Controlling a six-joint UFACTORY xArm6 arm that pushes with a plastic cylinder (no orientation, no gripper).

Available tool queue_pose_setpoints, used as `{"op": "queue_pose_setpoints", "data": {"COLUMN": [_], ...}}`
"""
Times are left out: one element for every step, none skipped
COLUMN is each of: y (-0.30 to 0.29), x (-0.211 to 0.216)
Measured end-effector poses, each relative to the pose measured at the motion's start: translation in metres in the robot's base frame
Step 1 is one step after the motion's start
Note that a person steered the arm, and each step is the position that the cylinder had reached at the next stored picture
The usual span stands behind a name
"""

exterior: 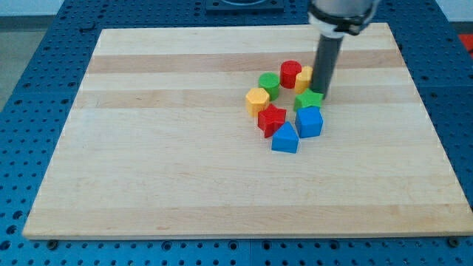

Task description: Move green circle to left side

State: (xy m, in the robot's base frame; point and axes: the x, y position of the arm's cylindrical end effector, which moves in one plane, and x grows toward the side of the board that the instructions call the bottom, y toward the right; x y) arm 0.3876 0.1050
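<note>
The green circle (269,84) is a short green cylinder in a cluster of blocks right of the board's middle. My tip (323,97) is the lower end of the dark rod, to the right of the green circle, just above the green star (309,100) and beside the yellow block (304,77). A red cylinder (290,73) stands between the green circle and the rod. The tip is apart from the green circle.
A yellow hexagon (257,100), a red star (271,118), a blue triangle-like block (285,138) and a blue block (310,122) lie below the green circle. The wooden board (148,148) sits on a blue perforated table.
</note>
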Motion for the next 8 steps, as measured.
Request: {"op": "queue_pose_setpoints", "data": {"y": [-0.042,-0.082,-0.119,-0.144,-0.129,-0.096,-0.087,-0.104], "x": [-0.001,-0.009,-0.022,-0.029,-0.026,-0.030,-0.053,-0.074]}}
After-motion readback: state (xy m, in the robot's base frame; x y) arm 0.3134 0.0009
